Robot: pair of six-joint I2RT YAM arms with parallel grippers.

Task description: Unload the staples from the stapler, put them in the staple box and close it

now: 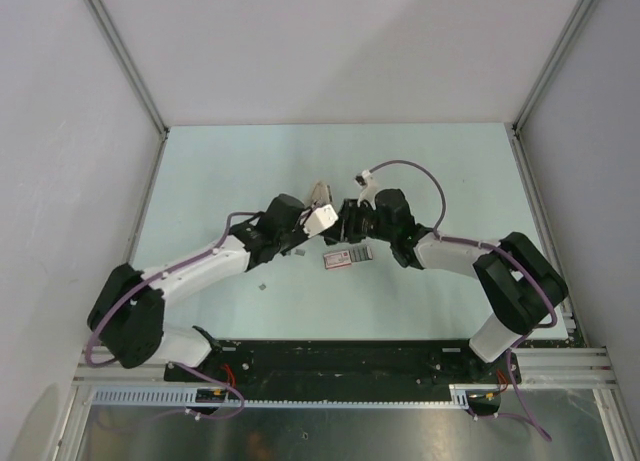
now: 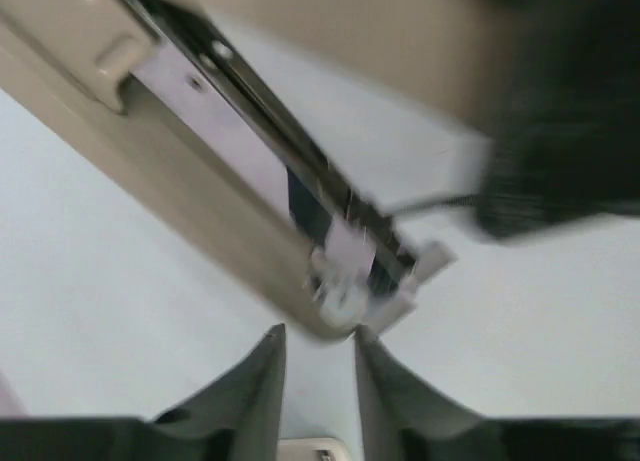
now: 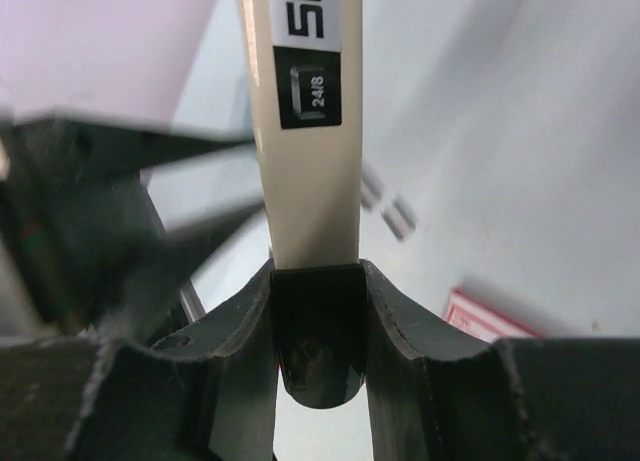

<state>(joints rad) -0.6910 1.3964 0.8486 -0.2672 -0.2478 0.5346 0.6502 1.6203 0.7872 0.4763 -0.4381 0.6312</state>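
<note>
Right hand (image 3: pixel 318 273) clamps the dark end of the stapler (image 3: pixel 305 171), holding it above the desk (image 1: pixel 440 171), midway | left hand (image 2: pixel 318 333) slightly open, empty, at its bared metal rail (image 2: pixel 230 131) | judged rigid, light, smooth-sided; the thin rail likely bends, so grip the beige body.

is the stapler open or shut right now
Open: the left wrist view shows the stapler with its metal staple track laid bare along the beige body, nothing closed over it.
</note>
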